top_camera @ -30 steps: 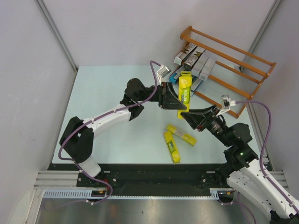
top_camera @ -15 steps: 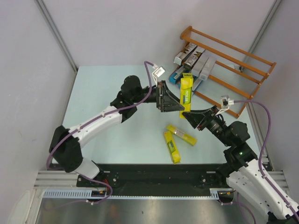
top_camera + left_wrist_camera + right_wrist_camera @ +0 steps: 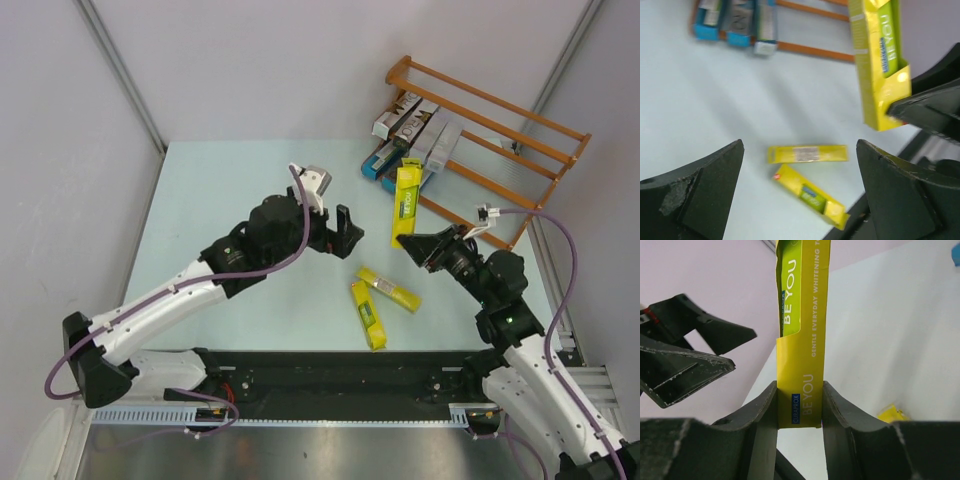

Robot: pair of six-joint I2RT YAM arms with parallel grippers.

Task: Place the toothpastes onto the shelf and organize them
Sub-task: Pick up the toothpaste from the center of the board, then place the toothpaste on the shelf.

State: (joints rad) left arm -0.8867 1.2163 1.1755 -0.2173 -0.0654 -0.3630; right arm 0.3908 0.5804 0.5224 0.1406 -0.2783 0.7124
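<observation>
Plain grey walls (image 3: 250, 60) enclose a pale blue table (image 3: 230, 180) bearing the shelf (image 3: 500, 105).

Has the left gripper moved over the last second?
Yes. The left gripper has released the yellow carton and drawn back left, away from the shelf; the right gripper holds it.

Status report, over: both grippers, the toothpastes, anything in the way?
Left gripper open, empty. Right gripper shut on yellow toothpaste, lifted near shelf. Two yellow toothpastes loose on table. Nothing in the way.
</observation>
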